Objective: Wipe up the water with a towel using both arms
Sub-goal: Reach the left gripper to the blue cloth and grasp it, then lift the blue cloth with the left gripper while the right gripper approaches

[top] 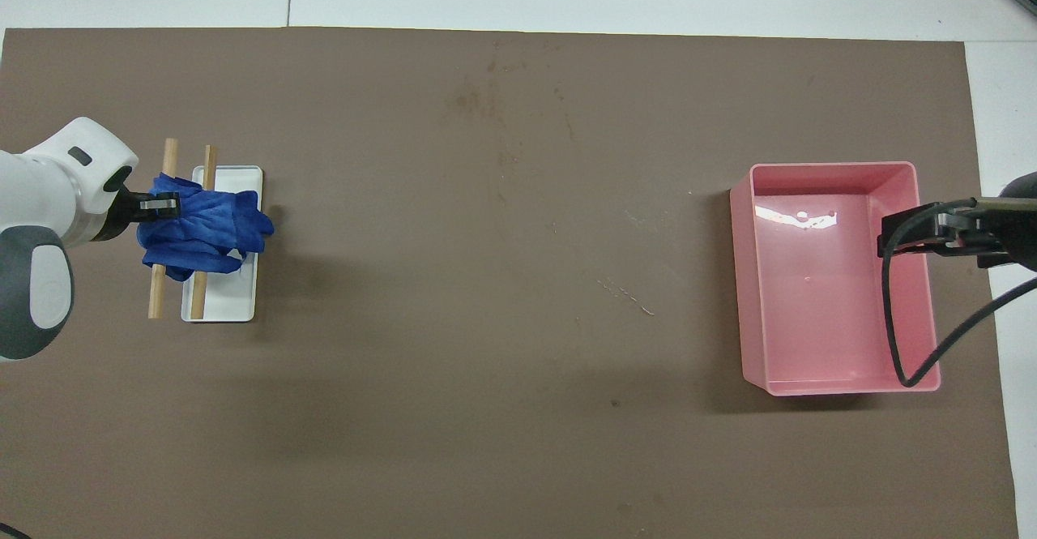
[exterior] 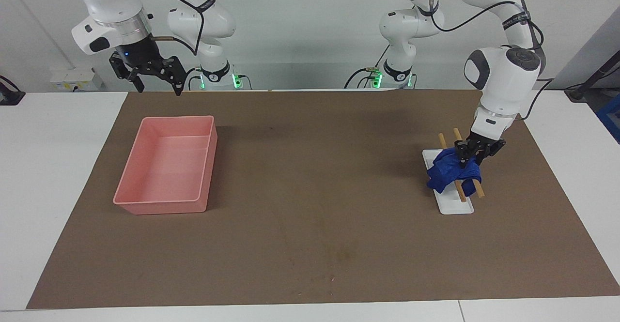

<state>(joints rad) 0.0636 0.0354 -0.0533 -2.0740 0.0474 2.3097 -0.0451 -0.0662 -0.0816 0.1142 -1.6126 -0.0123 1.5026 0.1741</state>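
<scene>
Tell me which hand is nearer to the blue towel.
Left. The left hand is down on the towel, pinching its edge over the white tray. The right hand waits raised at the other end of the table, near the pink bin.

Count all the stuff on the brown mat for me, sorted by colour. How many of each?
Blue: 1, the towel draped over the sticks.
Pink: 1, the bin.
White: 1, the small dish under the towel.
Wood colour: 2, the sticks held up above the dish.
Total: 5 things.
</scene>
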